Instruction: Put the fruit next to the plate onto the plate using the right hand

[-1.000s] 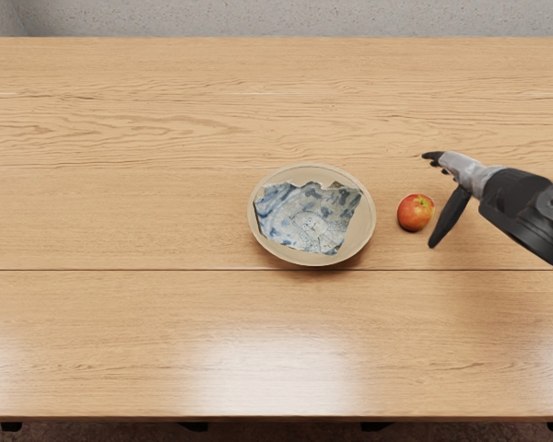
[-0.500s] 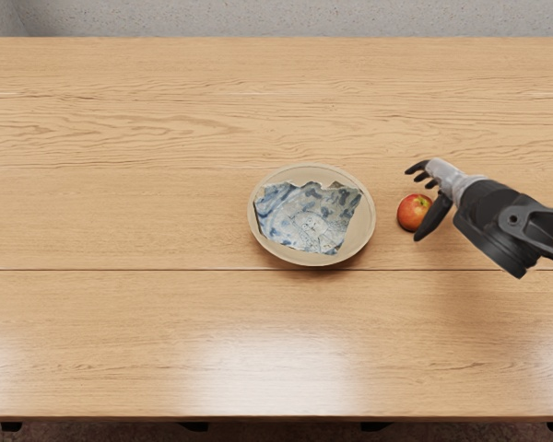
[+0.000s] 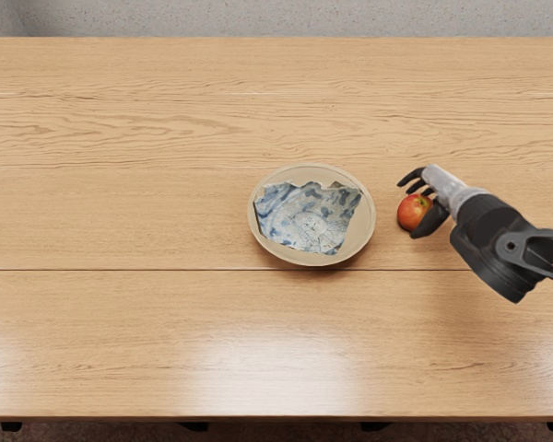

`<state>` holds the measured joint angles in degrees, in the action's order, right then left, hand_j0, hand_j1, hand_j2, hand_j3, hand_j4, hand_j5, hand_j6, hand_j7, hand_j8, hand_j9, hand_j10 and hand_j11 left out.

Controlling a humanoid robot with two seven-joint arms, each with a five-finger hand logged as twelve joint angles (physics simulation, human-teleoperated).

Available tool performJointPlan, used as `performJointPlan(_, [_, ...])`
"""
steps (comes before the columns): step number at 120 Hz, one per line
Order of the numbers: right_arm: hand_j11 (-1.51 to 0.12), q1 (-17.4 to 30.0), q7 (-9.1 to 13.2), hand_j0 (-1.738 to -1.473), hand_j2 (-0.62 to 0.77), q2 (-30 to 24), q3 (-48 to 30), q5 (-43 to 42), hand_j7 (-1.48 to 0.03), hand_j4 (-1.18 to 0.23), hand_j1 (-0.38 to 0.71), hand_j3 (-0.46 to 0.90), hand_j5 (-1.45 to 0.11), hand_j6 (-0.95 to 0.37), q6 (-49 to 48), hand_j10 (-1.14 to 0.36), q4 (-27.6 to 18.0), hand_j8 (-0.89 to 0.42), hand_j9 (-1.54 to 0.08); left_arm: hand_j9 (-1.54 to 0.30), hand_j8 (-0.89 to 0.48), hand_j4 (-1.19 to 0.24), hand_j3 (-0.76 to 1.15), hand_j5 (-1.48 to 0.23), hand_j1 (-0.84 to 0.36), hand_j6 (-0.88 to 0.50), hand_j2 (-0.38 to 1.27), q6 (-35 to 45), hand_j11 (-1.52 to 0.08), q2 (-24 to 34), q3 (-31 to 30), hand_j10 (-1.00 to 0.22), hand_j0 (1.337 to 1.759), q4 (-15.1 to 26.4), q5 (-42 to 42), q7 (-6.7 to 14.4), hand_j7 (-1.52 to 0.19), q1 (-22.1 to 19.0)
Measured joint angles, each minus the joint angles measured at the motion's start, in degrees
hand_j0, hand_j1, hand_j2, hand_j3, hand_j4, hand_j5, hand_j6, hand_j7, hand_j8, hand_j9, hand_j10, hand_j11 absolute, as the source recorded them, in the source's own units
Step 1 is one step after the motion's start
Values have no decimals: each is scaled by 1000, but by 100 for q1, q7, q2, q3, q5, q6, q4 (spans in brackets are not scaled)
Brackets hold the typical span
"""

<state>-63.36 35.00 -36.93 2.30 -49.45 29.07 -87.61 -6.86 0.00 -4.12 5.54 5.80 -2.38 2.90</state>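
apple (image 3: 411, 211) resting on the wooden table (image 3: 166, 313), just right of the plate (image 3: 368, 221) and apart from its rim, my right hand (image 3: 430, 199) close against the apple's right side, fingers (image 3: 411, 177) spread and curved over it, thumb lower down, contact unclear, arm entering from the right edge
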Motion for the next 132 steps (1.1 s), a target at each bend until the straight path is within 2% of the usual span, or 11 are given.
performJointPlan(23, [-559, -2, 3, -1658, -68, 54, 84, -69, -561, -478, 155, 0, -516, -403, 48, -442, 22, -325, -561, -299, -230, -230, 0, -299, 73, -230, 46, 0, -299, 0, 1, -230, 1658, 0, 0, 0, -299, 0])
performJointPlan(35, [-623, -3, 3, -1657, -73, 63, 111, -63, -630, -534, 216, 0, -581, -459, 55, -489, 35, -383, -619, -299, -230, -230, 0, -299, 73, -230, 46, 1, -299, 0, 1, -230, 1658, 0, 0, 0, -299, 0])
performJointPlan(48, [-711, -7, 3, -1654, 4, 114, 126, -61, -704, -583, 277, -1, -664, -436, 49, -450, 64, -347, -696, -299, -230, -230, 0, -299, 73, -230, 46, 0, -299, 0, 1, -230, 1658, 0, -1, -1, -299, 0])
performJointPlan(65, [-819, -29, 2, -1645, 53, 94, 124, -28, -779, -596, 298, -1, -795, -431, -12, -414, 95, -298, -809, -299, -230, -230, 0, -299, 73, -230, 47, 0, -299, 0, 2, -230, 1658, 0, -1, -1, -299, 0])
performJointPlan(70, [-830, -67, 1, -1647, 142, 42, 120, 8, -792, -602, 282, 1, -814, -444, -65, -443, 97, -325, -826, -299, -230, -230, 0, -299, 73, -230, 47, 0, -299, 0, 1, -230, 1658, 0, -1, -1, -299, 0])
performJointPlan(91, [-861, -350, 0, -1653, 314, -288, 77, 492, -826, -616, 257, 0, -858, -533, -602, -521, 94, -410, -862, -299, -230, -230, 0, -299, 73, -230, 46, 0, -299, 0, 0, -230, 1658, 0, 0, 0, -299, 0])
performJointPlan(108, [-863, -648, 3, -1656, 361, -495, -56, 1010, -841, -628, 262, 0, -872, -550, -1162, -529, 81, -422, -866, -299, -230, -230, 0, -299, 73, -230, 46, 0, -299, 0, 0, -230, 1658, 0, 0, 0, -299, 0])
performJointPlan(132, [-873, -775, 5, -1658, 404, -901, -759, 1714, -861, -642, 278, 1, -894, -543, -2283, -525, 65, -422, -880, -299, -230, -230, 0, -299, 73, -230, 46, 0, -299, 0, 0, -230, 1658, 0, 0, 0, -299, 0])
